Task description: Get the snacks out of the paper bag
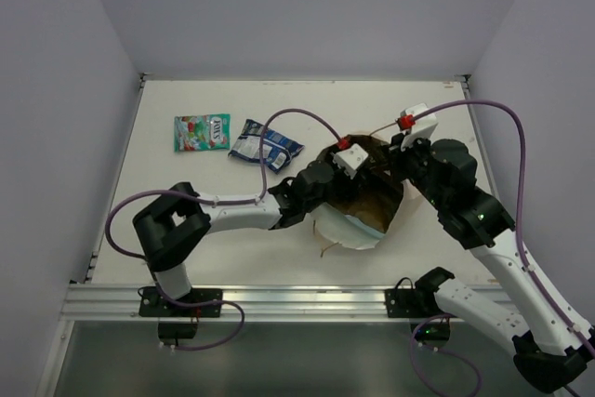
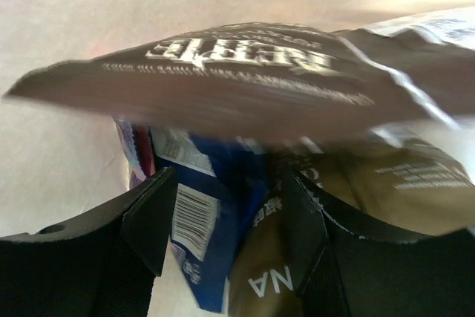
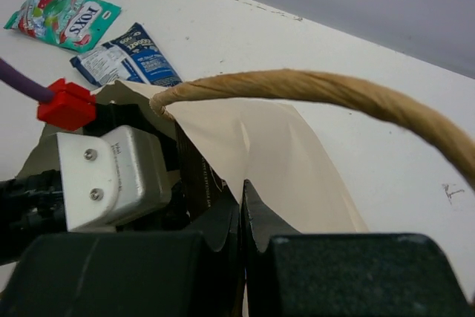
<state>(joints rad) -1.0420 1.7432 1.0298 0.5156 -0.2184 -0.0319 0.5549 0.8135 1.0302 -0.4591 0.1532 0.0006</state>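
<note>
Stretching low — left arm (image 1: 244,212) inside paper bag (image 1: 356,231).

The left arm (image 1: 237,211) stretches low from its base toward the right, and the left gripper (image 2: 230,206) has its jaws wide apart. The right arm (image 1: 493,234) reaches up and leftward. The right gripper (image 3: 242,202) is pressed closed on the paper bag (image 3: 282,154) edge.

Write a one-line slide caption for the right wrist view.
Right end effector grips the paper bag rim while the left arm reaches inside; green-red packet and blue-white packet lie on the table.
</note>
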